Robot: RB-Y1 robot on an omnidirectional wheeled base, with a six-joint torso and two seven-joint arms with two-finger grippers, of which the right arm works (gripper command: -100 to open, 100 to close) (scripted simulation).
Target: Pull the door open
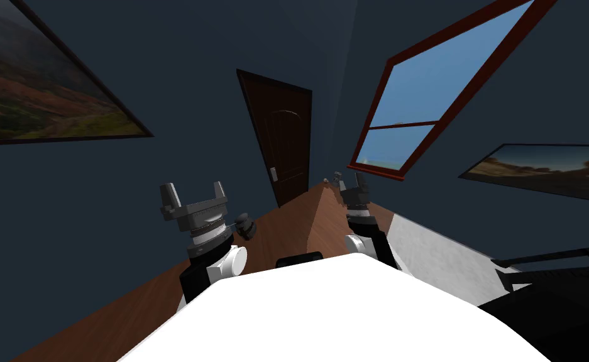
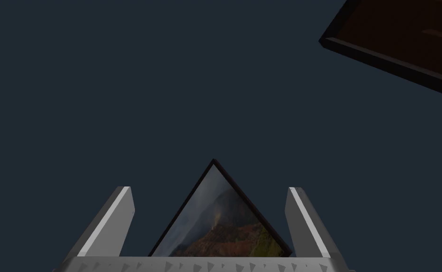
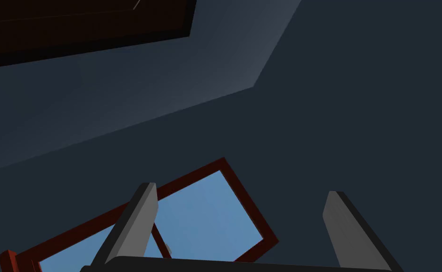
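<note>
**Asker:** Where is the door?

**Me:** There is one door (image 1: 283, 148), dark brown, set in the dark blue wall (image 1: 180, 113) at the far end of the wooden floor (image 1: 286, 217). It is well apart from both my grippers. It has one small pale fitting (image 1: 273, 173) on its edge, about halfway up. That is too small for me to tell whether it is a handle or a plate.

**Asker:** And your grippers?

**Me:** I have two, both raised in front of me and holding nothing. The left gripper (image 1: 194, 188) has its two fingers spread wide. The right gripper (image 1: 353, 182) looks small from my head, but its wrist camera shows its two fingers standing apart too.

**Asker:** What else can you count?

**Me:** There is one window (image 1: 437, 88) with a red frame on the right-hand wall, with blue sky in two panes. There are two pictures. The left picture (image 1: 35, 82) and the right picture (image 1: 544, 170) are each cut off by the edge of my view.

**Asker:** Is anything unclear?

**Me:** Each wrist camera catches only a corner of the door. Low on my right is one pale grey patch (image 1: 444, 251), and I cannot tell what it is.
</note>
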